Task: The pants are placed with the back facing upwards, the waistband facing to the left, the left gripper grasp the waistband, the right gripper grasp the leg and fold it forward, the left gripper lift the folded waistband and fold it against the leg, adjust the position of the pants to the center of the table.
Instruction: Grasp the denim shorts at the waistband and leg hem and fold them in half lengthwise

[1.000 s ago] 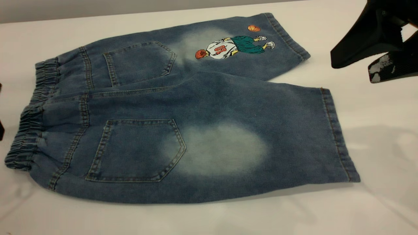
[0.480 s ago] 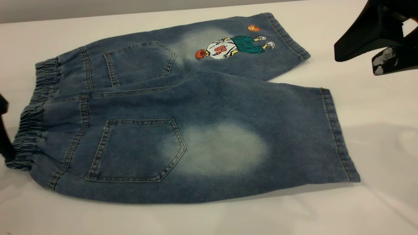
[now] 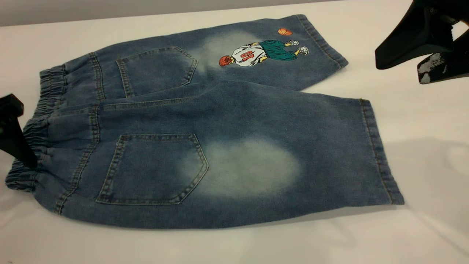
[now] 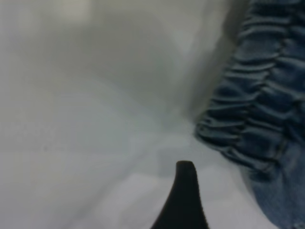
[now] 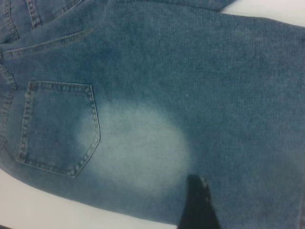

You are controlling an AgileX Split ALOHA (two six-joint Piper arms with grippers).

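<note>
The blue denim pants (image 3: 220,110) lie flat and back-up on the white table (image 3: 432,205). Their gathered waistband (image 3: 40,121) points left, and the leg (image 3: 249,167) with the pale oval lies nearest the front. My left gripper (image 3: 16,135) has come in from the left edge. Its black finger (image 4: 183,195) is over the near half of the waistband (image 4: 257,109), with bare table beside it and nothing held. My right gripper (image 3: 399,73) hangs open above the table at the upper right, past the hems and touching nothing. From there its finger (image 5: 196,205) shows against the leg (image 5: 138,148).
The far leg carries a basketball-player print (image 3: 256,53) near its hem. Two back patch pockets (image 3: 154,168) face up. Bare tabletop surrounds the pants, widest at the right and along the front.
My left gripper has slid in from the left edge and now overlaps the near part of the waistband. The right gripper drew slightly up and right, then held still. The pants have not moved.
</note>
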